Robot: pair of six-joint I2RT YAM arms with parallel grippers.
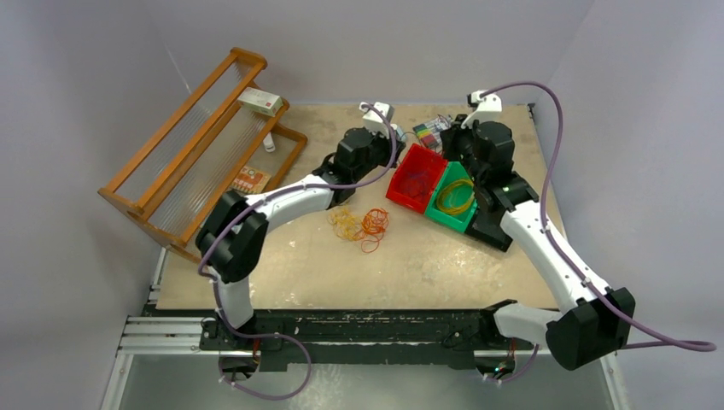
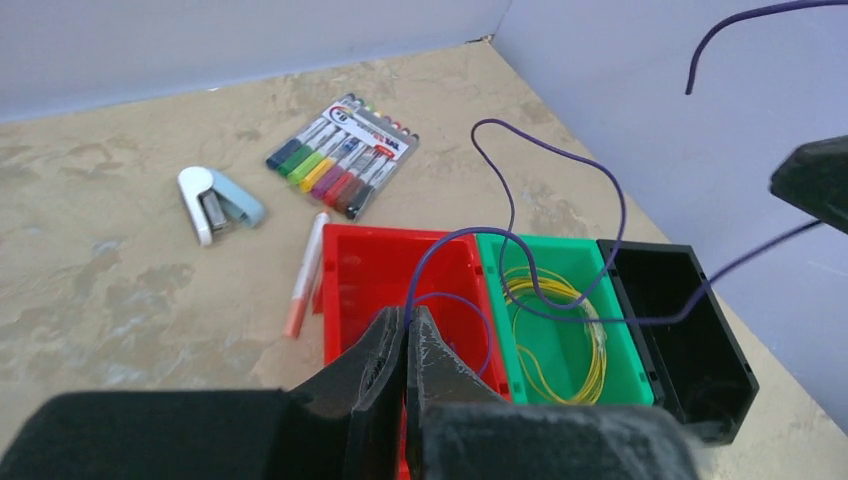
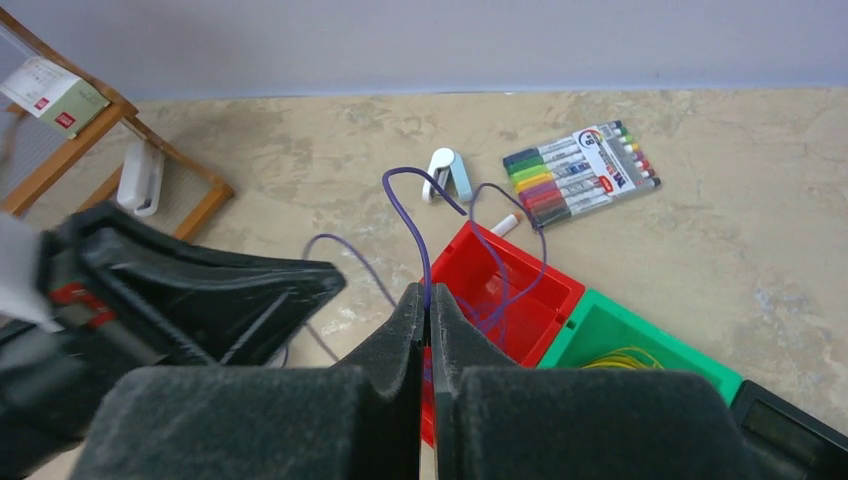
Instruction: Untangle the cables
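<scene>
A tangle of orange and yellow cables [image 1: 360, 224] lies on the table in front of the bins. More yellow loops [image 2: 560, 330] rest in the green bin [image 2: 495, 300], and dark strands show in the red bin [image 1: 417, 178]. My left gripper [image 2: 407, 318] hangs over the red bin [image 2: 350, 260], shut on a thin purple cable [image 2: 411, 295] that arcs over the green bin. My right gripper [image 3: 426, 295] is also shut on a thin purple cable [image 3: 424, 262], above the red bin's [image 3: 520, 300] back right corner. From above, the left gripper [image 1: 394, 171] and right gripper [image 1: 457, 171] flank the red bin.
A black bin [image 2: 700, 330] adjoins the green one. A marker pack [image 2: 345, 150], a stapler [image 2: 215, 200] and a loose pen [image 2: 305, 275] lie behind the bins. A wooden rack [image 1: 196, 145] stands at the back left. Walls close off the back and right.
</scene>
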